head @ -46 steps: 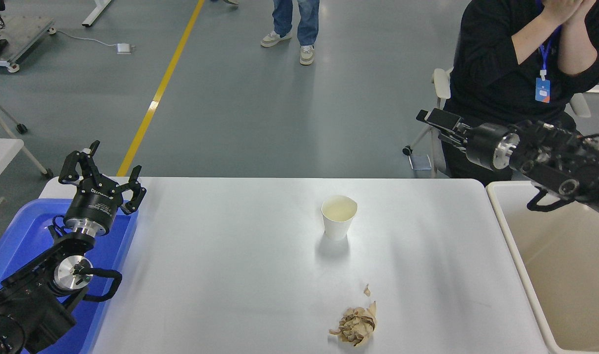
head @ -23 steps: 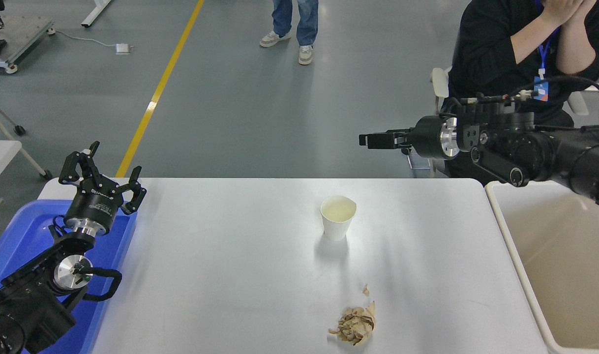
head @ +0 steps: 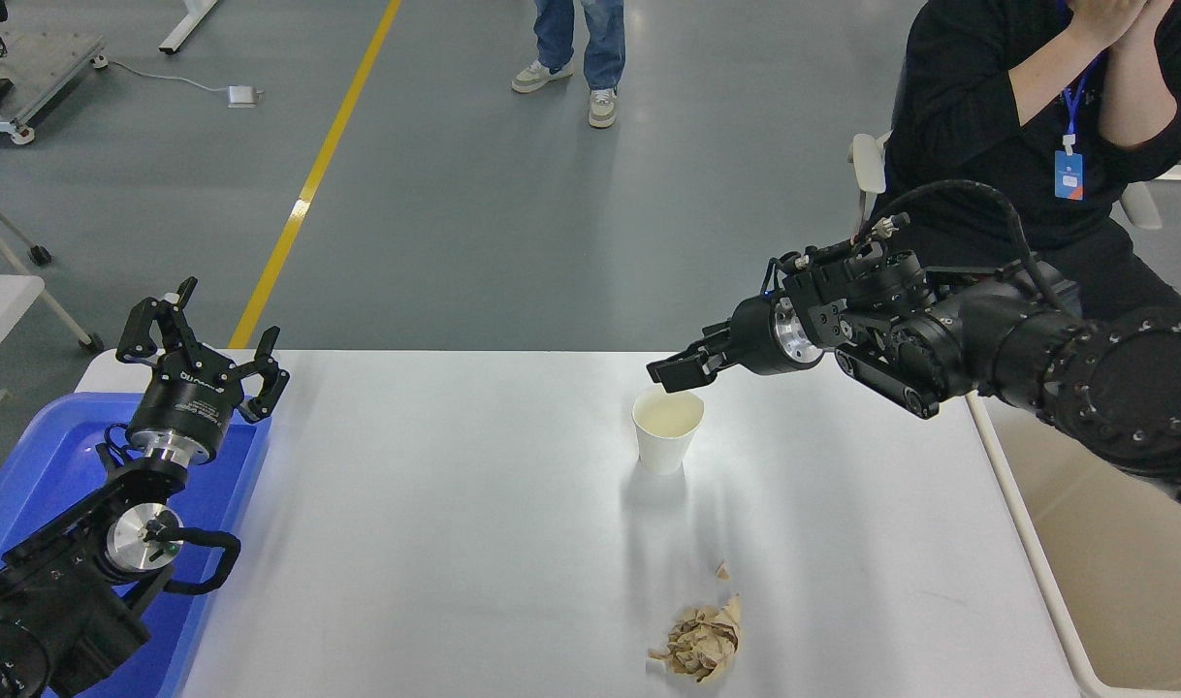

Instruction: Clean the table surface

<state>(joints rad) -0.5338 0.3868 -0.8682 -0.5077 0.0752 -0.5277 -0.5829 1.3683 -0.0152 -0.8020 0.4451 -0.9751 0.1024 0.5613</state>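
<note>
The right claw (head: pixel 676 372) hovers just above the far rim of the upright paper cup (head: pixel 667 430) mid-table (head: pixel 435 523); whether its fingers are parted cannot be told; the cup lies directly below; crumpled paper (head: pixel 702 643) sits nearer; the left claw (head: pixel 199 339), open, is parked far left.

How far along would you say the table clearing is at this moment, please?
Nothing looks cleared yet: the white paper cup stands upright on the table surface, and the crumpled brown paper with a small scrap lies nearer the camera. In hand: the right gripper hovers at the cup's far rim, holding nothing. The left gripper is parked over the blue tub. Left: cup, paper and scrap.
</note>
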